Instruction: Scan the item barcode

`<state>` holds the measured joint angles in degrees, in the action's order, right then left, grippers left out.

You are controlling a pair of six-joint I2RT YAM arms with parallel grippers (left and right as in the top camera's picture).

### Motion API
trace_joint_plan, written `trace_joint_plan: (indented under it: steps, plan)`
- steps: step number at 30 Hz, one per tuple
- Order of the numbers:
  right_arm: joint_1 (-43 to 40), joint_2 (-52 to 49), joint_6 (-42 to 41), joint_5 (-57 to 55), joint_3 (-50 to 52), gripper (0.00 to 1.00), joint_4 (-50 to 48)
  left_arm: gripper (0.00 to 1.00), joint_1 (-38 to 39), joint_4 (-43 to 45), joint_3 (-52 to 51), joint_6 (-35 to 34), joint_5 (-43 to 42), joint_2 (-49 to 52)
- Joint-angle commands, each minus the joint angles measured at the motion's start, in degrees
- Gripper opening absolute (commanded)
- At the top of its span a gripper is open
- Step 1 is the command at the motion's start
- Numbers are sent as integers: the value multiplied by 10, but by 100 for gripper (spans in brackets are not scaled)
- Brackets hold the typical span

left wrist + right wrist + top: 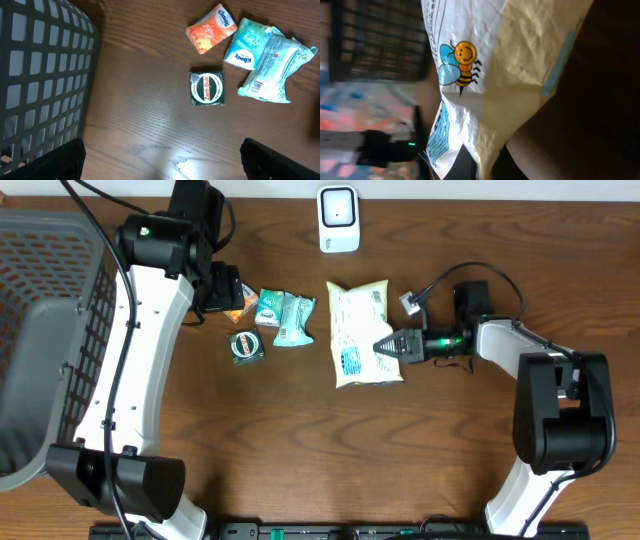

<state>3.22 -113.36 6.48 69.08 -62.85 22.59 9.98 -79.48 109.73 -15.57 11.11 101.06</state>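
A cream and white packet (362,330) with a blue label lies in the middle of the table. My right gripper (388,346) is shut on its right edge. The right wrist view shows the packet (505,65) filling the frame, with a bee picture (460,62) on it. Its right edge is pinched in my right gripper (487,157), one dark finger on each side of it. A white scanner (338,218) stands at the back centre. My left gripper (222,288) hovers open over the table at the left (162,165), holding nothing.
A grey mesh basket (50,330) fills the left side, with its wall (40,75) close beside my left gripper. A green Zam-Buk box (206,88), an orange tissue pack (211,29), a teal tissue pack (246,42) and a pale teal packet (275,67) lie in a cluster.
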Motion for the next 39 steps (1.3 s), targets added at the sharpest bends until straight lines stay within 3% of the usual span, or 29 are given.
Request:
trace_joint_plan:
  steps: [1,6,12,17,39]
  plan:
    - [-4,46,-17,92,-25,2,-6,98,0,-2,0,5,10,4]
    - [4,128,-17,31,-44,2,-22,98,0,-2,0,5,10,4]
    - [48,287,-17,-232,-48,1,-23,98,0,-2,0,5,10,4]
    - [108,358,-11,-367,-48,1,-22,97,0,-2,0,5,10,4]
    - [146,363,-26,-370,-48,1,-18,98,0,-2,0,5,10,4]
